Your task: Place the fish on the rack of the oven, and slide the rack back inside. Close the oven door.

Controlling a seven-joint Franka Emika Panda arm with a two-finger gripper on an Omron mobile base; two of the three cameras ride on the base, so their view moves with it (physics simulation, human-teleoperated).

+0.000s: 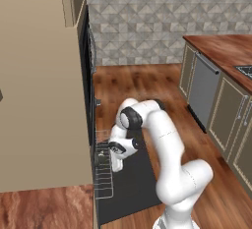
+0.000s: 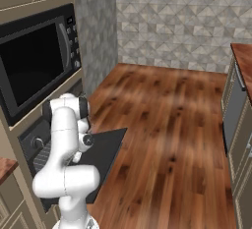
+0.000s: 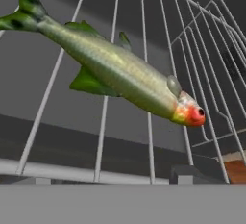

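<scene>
While the fish (image 3: 120, 71) lies on the wires of the rack (image 3: 149, 136), close under the hand camera, the placing step looks all but done. From the left, the rack (image 1: 103, 174) is seen pulled out over the lowered oven door (image 1: 130, 184), with the claw (image 1: 116, 166) hanging just above it. Whether its fingers are spread or closing I cannot tell from these pictures; nothing appears pinched between them, and the fish seems to rest free on the wires.

Next, as I judge it, the claw must lift away, catch the near edge of the rack and push it straight back into the oven (image 1: 88, 90) on the left. A crooked push could jam the rack or roll the fish through the wide gaps. After that the door must be swung up shut.

Counted: one fish, one rack, one oven, one oven door (image 2: 101, 149), one arm with one claw.
</scene>
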